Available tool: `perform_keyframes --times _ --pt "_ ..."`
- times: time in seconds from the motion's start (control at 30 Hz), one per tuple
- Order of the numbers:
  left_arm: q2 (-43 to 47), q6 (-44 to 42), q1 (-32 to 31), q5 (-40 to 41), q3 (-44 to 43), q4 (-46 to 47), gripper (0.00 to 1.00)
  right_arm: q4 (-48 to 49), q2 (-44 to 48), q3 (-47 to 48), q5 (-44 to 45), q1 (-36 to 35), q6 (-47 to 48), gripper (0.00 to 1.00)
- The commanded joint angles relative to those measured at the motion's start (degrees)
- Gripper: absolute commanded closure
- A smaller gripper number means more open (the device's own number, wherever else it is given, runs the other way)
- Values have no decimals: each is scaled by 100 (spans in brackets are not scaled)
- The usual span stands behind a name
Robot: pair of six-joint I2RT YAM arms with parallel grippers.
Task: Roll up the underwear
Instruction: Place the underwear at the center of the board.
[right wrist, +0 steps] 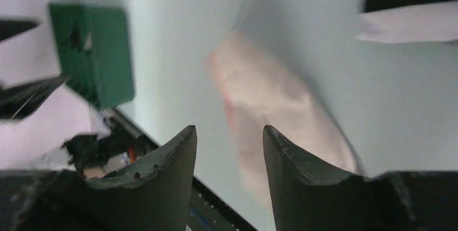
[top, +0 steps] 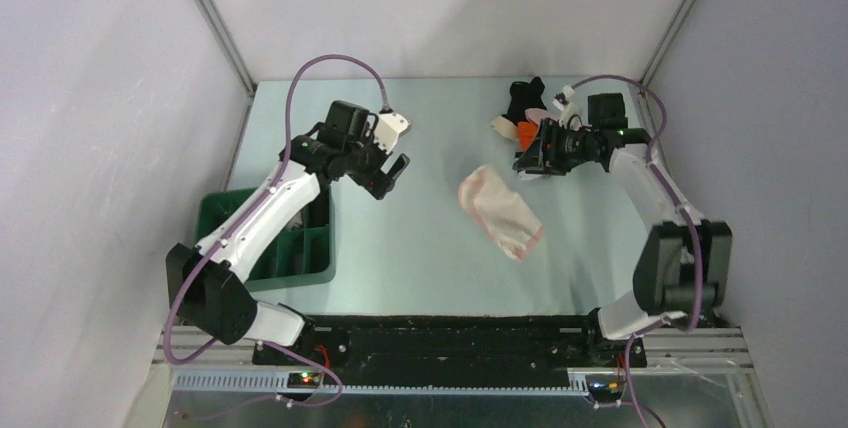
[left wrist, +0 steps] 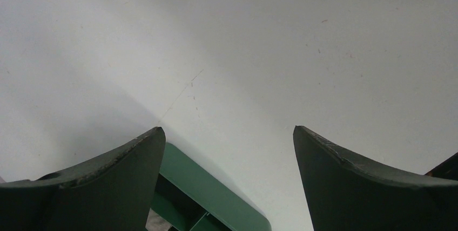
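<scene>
**Both grippers empty above the table, pink garment lying between them**

In the overhead view, the green plastic tray with dividers (top: 300,248) sits at about 8 o'clock on the pale table top (top: 420,268), against the left edge and partly under the left arm. The left gripper (top: 392,173) hangs at about 10 o'clock from the table's centre, above bare surface. In its wrist view the left gripper (left wrist: 227,131) has its two dark fingers (left wrist: 108,177) spread wide with nothing between them. A rounded corner of the tray (left wrist: 216,198) shows below the gap.

The pale pink cloth underwear (top: 500,213) lies just right of centre, loosely crumpled. It runs slantwise from 10 o'clock to 4 o'clock, well apart from the tray. A small heap of black, orange and white cloth underwear (top: 520,113) rests at about 1 o'clock, near the far edge.

The right gripper (top: 525,160) is at about 2 o'clock, just on the near side of that heap and beyond the pink piece. It does not touch the heap. In its blurred wrist view the right gripper (right wrist: 229,128) shows a half-open gap between its fingers (right wrist: 302,166), and they grip nothing. The pink underwear (right wrist: 270,101) lies beyond the tips.
</scene>
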State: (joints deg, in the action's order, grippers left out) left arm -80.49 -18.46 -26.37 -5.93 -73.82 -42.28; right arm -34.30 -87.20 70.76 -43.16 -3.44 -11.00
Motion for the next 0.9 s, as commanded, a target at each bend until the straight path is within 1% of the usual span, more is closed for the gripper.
perform_keyframes --times 0.0,0.1,0.17,0.27,0.3,0.33,0.4,0.43,0.47,0.53,0.67,0.7,0.73,0.77,0.87 --pt "-10 244 4 -233 -201 151 6 95 -203 711 1372 163 -179 46" --pt "-11 274 -10 -351 -151 259 7 -211 58 585 1726 190 196 45" --pt "22 162 -39 -567 -68 427 9 -292 421 63 1794 238 354 44" --pt "65 -313 -234 -1098 56 812 11 -474 982 -576 1764 288 396 44" --pt "84 -451 -348 -1376 185 951 12 -538 1299 -903 1775 295 346 44" --pt "138 -721 -416 -1534 272 1337 12 -571 1609 -1058 1784 381 310 44" --pt "138 -1210 -712 -1821 487 1909 12 -651 1994 -1419 1792 549 176 44" --pt "90 -1356 -973 -1907 484 2027 12 -692 2092 -1520 1795 666 87 44" --pt "-91 -1627 -1097 -1949 439 2129 13 -692 2242 -1534 1794 733 44 43" --pt "-433 -1863 -1465 -2108 205 2219 15 -684 2370 -1457 1838 1088 -154 42" --pt "-911 -2016 -2125 -2321 145 2844 21 -645 2361 -1067 1869 1532 -383 40" --pt "-1051 -2139 -2335 -2383 185 2999 25 -655 2345 -1017 1856 1597 -441 39" --pt "-1137 -2203 -2433 -2433 138 3029 28 -669 2319 -949 1842 1732 -475 39" --pt "-1334 -2304 -2594 -2613 78 2986 32 -672 2316 -928 1794 1803 -577 39" --pt "-1777 -2182 -2848 -2843 -230 3077 36 -690 2367 -906 1540 2137 -935 39"
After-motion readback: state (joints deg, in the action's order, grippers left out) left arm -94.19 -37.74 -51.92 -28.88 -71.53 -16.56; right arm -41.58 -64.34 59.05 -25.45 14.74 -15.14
